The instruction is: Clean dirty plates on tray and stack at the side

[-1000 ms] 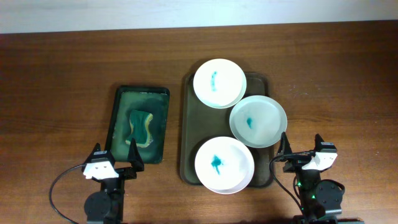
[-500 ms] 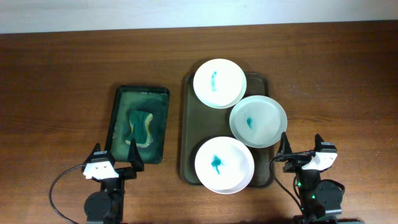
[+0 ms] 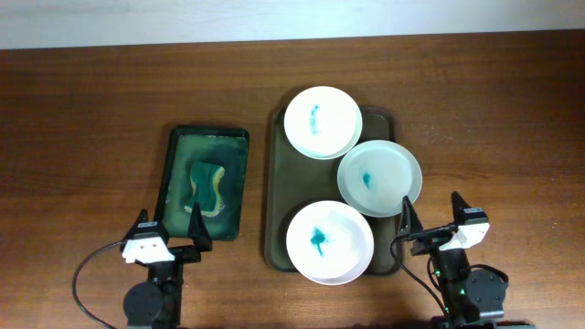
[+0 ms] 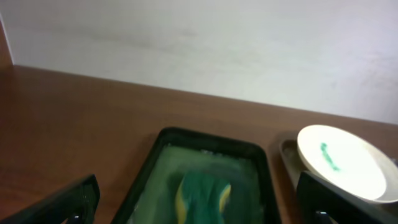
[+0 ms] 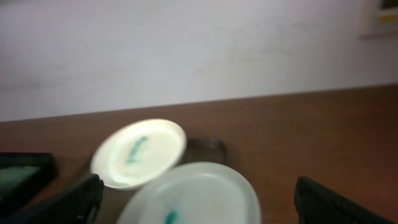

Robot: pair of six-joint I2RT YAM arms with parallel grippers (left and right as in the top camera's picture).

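Plates number three, each teal-smeared, on one brown tray (image 3: 280, 174) right of centre: far plate (image 3: 322, 122), near plate (image 3: 329, 241), middle plate (image 3: 379, 177). Left gripper (image 3: 168, 214), low at the surface's near edge by one green tray (image 3: 178, 151) holding one sponge (image 3: 207, 185), gapes wide and empty. Right gripper (image 3: 430, 201), low beside the near plate, is likewise wide and empty.

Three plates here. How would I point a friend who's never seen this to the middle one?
Find the big olive-brown tray right of centre on the wooden table, with three white plates in a rough column. The middle plate sits between the far plate and the near plate, and it alone hangs over the tray's right rim.
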